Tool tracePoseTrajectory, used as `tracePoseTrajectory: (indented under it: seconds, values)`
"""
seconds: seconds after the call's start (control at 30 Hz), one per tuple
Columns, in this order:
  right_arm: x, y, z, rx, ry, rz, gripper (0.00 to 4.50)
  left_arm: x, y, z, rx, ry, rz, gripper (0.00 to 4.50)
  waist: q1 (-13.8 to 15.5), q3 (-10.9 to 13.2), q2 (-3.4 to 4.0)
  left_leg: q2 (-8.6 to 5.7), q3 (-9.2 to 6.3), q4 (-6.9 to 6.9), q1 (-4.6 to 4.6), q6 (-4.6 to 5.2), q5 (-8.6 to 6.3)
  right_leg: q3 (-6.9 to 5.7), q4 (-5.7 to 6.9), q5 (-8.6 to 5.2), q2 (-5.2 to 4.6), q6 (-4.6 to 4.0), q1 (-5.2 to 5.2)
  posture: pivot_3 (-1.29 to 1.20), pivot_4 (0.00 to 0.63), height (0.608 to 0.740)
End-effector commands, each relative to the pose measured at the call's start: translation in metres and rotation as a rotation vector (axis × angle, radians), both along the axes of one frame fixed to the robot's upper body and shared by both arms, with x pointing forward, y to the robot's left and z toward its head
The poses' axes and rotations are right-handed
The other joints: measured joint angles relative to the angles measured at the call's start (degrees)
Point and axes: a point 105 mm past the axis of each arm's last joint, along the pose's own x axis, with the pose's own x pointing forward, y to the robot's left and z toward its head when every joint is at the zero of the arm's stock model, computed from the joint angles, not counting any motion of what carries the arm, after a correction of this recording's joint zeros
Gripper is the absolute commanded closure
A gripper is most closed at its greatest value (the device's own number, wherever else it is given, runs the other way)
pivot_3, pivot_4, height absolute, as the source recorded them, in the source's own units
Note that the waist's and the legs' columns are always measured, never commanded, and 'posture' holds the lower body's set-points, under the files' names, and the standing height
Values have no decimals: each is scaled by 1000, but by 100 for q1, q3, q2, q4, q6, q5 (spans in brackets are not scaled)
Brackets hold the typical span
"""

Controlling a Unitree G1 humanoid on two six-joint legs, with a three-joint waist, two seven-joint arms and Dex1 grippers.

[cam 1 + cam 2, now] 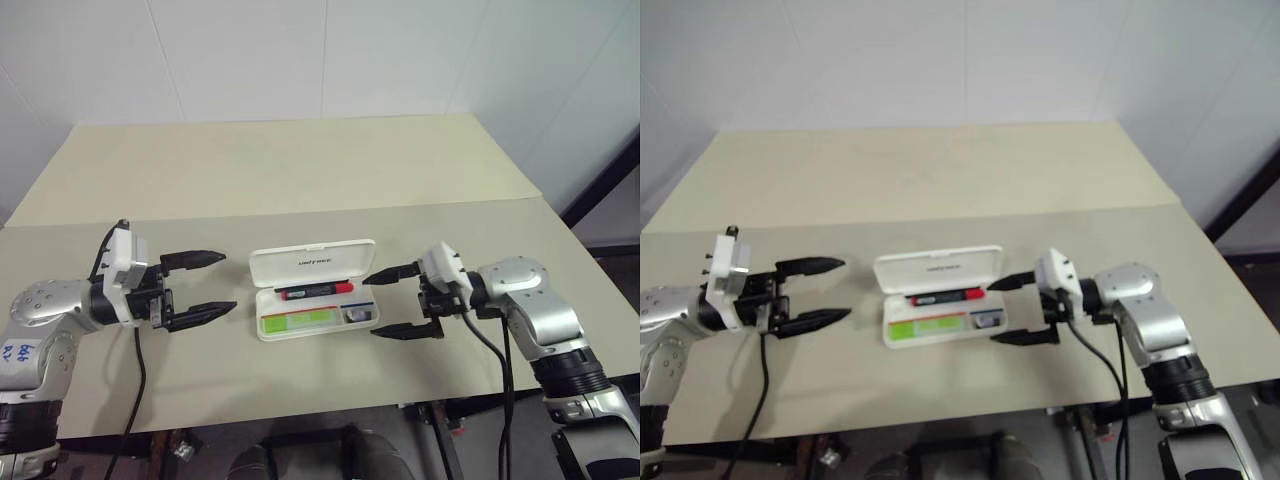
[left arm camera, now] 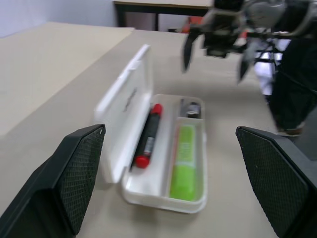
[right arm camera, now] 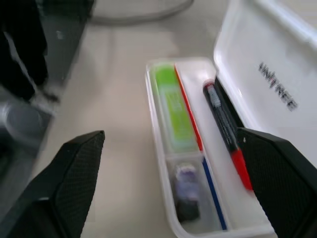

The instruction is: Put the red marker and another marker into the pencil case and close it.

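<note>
Open pencil case (image 1: 316,297) at the centre of the bench (image 1: 300,170), lid raised on the far side. The red marker (image 1: 314,290) lies in the far compartment beside the lid; the lime-green marker (image 1: 297,320) lies in the near compartment, with a small dark object (image 1: 357,315) at its right end. Left claw (image 1: 199,285) and right claw (image 1: 398,301) flank the case, both wide open and empty.

Bright, even light with soft shadows; both wrist views are slightly blurred.
</note>
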Motion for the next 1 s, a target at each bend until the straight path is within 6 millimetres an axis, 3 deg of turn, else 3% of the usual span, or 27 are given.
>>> tracePoseTrajectory:
  seconds: [0.03,0.2,0.3,0.67,0.83,1.0]
  values:
    - [-5,-10,14,73,-24,6,24,14,1,4,31,-58,50,0,-1,0,0,0,1,1,1,0,0,0,0,1,0,0,1,0,150,740]
    - [0,-23,13,120,-12,-43,24,32,0,4,48,-71,85,0,12,0,-1,1,0,1,1,0,0,1,0,2,3,0,1,0,150,740]
    - [9,-33,5,95,-11,-101,0,43,0,5,34,-61,99,634,36,0,-1,1,2,1,1,0,0,1,1,2,3,0,1,0,150,740]
    - [15,-44,7,115,-46,-162,0,81,0,20,60,-122,91,4339,129,0,-1,0,3,9,1,2,1,1,13,2,6,3,1,0,150,740]
    - [14,-53,11,138,-44,-187,0,111,3,17,117,-104,167,4453,210,0,-1,1,3,13,1,2,2,0,23,5,9,12,-1,0,150,740]
    - [18,-69,13,154,-38,-208,0,124,-22,8,114,-97,82,4453,268,0,-3,-1,4,23,0,2,2,1,19,5,8,12,3,0,150,740]
